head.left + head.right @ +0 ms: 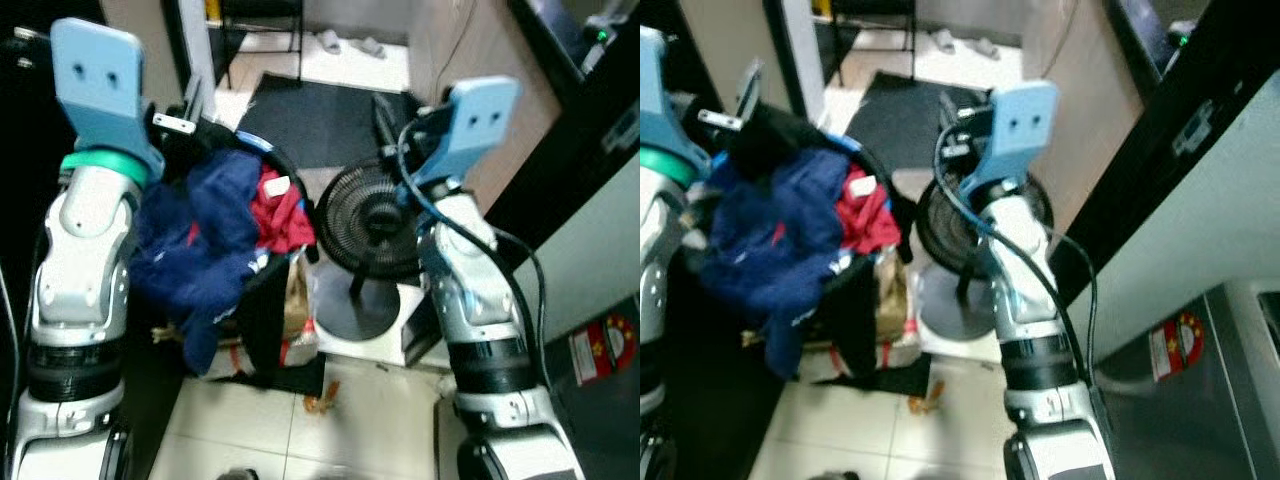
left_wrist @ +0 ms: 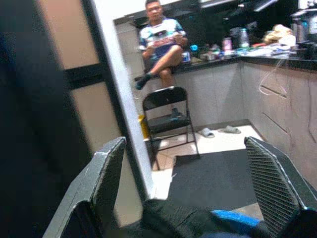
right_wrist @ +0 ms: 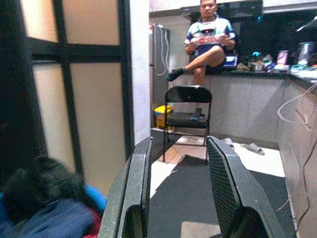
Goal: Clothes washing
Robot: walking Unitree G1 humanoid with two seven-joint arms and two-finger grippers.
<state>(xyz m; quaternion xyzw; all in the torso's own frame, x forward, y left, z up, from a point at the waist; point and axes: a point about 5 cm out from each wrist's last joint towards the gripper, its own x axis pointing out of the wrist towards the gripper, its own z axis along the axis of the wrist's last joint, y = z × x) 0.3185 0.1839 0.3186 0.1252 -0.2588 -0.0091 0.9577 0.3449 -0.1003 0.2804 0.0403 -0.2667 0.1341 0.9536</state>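
Your two silver arms rise at both sides, nearest to the head camera, and both are lifted high; the left arm stands just beside the laundry, the right arm stands in front of the fan; between them you have the blue laundry basket, standing on the pale tiled floor, heaped with clothes; a big dark blue garment lies on top and hangs over the near rim, and a red garment lies behind it, touching it; just beside the basket stands a black round fan on a white base; beyond both lies a dark mat; further back a black folding chair stands on the floor, and a person sits on the counter behind it with legs crossed; your left gripper is spread wide and holds nothing, above dark cloth; your right gripper has its fingers moderately apart and holds nothing too.
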